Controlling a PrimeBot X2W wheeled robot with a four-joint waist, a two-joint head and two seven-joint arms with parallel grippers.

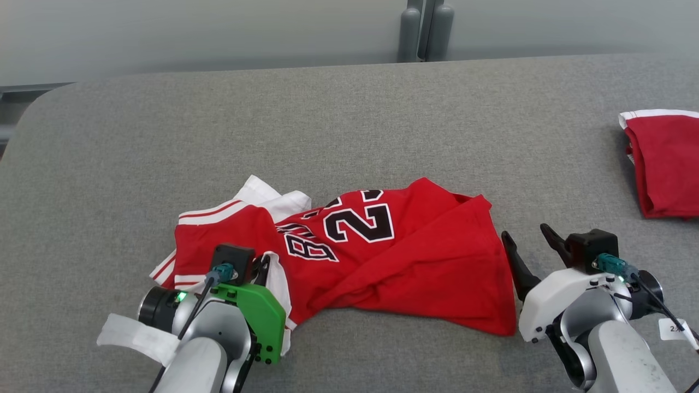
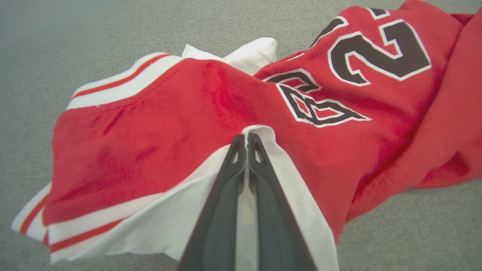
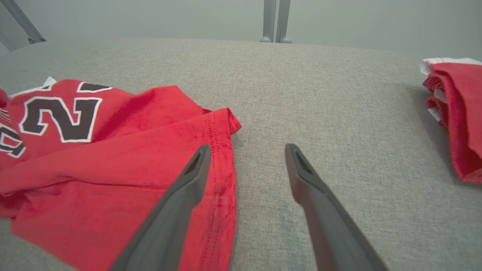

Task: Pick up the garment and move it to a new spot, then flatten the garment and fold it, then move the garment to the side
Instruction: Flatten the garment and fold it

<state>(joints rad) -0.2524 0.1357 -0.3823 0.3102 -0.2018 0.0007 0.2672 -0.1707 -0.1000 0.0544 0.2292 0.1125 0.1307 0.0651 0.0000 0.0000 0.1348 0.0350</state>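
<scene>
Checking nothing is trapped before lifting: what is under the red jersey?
Grey table surface shows all around the jersey, so it lies on that. Anything beneath its bunched folds is covered.

One garment (image 1: 382,262), a red jersey. White trim with thin red stripes at its left edges; black numerals and lettering outlined in white on the upward face. Crumpled, not flat: a loose heap with creases across it and a broad red flap doubled over the right part. Lies on the table (image 1: 349,120), close to the near edge and about mid-width, long axis running left to right. Stitched hem at far right. White-trimmed near-left edge is pinched between the closed fingers of the left gripper (image 2: 246,136).
</scene>
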